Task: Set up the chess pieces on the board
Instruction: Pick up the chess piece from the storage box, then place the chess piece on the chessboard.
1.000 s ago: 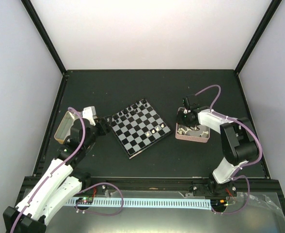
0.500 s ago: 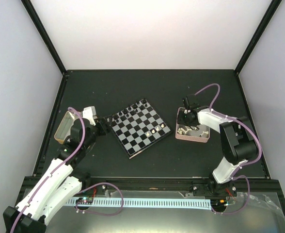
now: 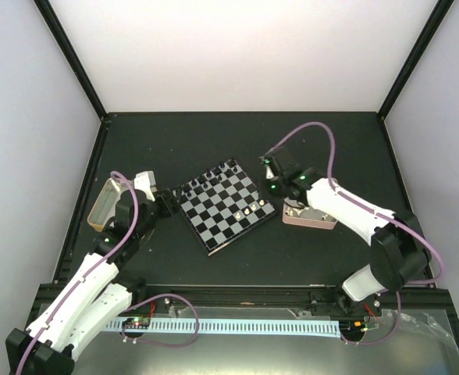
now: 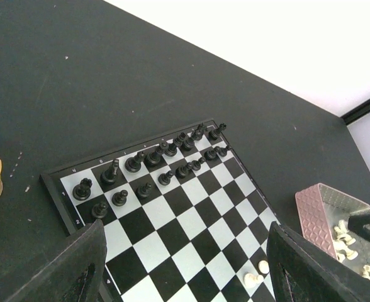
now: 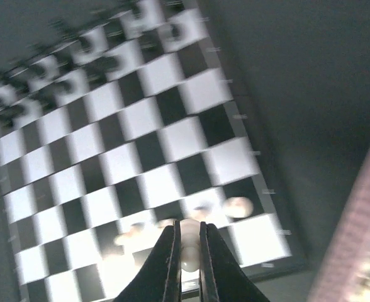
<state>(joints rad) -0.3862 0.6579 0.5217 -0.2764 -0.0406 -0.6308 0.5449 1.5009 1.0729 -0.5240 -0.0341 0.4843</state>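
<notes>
The board (image 3: 225,205) lies tilted mid-table; it also shows in the left wrist view (image 4: 191,220) and the right wrist view (image 5: 141,138). Black chess pieces (image 4: 153,165) fill its far rows. A few cream-white pieces (image 3: 249,209) stand near its right corner, also in the left wrist view (image 4: 254,277). My right gripper (image 5: 188,242) is shut on a cream-white piece (image 5: 189,248) above the board's right edge, seen from above too (image 3: 275,184). My left gripper (image 4: 185,277) is open and empty at the board's left corner, seen from above too (image 3: 169,205).
A pink perforated tray (image 3: 311,216) with more cream-white pieces sits right of the board, also in the left wrist view (image 4: 330,214). A yellow-tan tray lies left of my left arm. Black frame posts border the table.
My right gripper has left the pink tray with a cream-white piece and moved left to the board's right edge. The left arm has not moved.
</notes>
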